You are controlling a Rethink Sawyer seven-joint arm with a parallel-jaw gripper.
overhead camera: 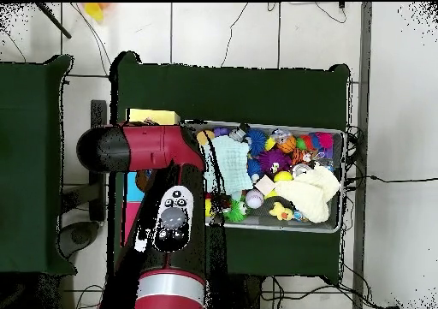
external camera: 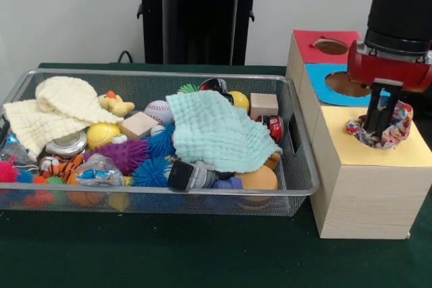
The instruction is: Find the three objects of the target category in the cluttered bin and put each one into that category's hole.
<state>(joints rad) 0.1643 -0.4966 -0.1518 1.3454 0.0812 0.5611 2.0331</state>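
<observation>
Dark green cloth covers the table (external camera: 169,254), with a pale wall behind it in the front view. On the cloth sits a wide wire-mesh bin (external camera: 297,166) heaped with clutter, and just beside the bin's end stands a wooden box (external camera: 368,193) whose top is split into a red panel (external camera: 307,48), a blue panel (external camera: 320,79) and a yellow panel (external camera: 415,150), each with a hole. The red and black arm (overhead camera: 162,228) comes down over the box; in the overhead view it hides most of the box top.

Inside the bin, a mint-green cloth (external camera: 216,133) drapes over the middle of the pile and a cream cloth (external camera: 57,109) lies folded at the opposite end. Smaller things crowd around them: two wooden blocks (external camera: 263,104), a purple spiky ball (external camera: 125,153), blue spiky balls (external camera: 150,172), a baseball (external camera: 158,110), yellow balls (external camera: 101,134), a rubber duck (external camera: 116,104), a tiger-striped toy (external camera: 64,166) and a small red toy car (external camera: 275,126).

The gripper (external camera: 381,125) points straight down at the yellow panel's hole, its dark fingers (external camera: 373,116) pinched on a multicoloured patterned fabric piece (external camera: 398,126). That fabric is bunched around the fingertips and rests at the mouth of the yellow hole, partly draped over its rim, well apart from the bin.
</observation>
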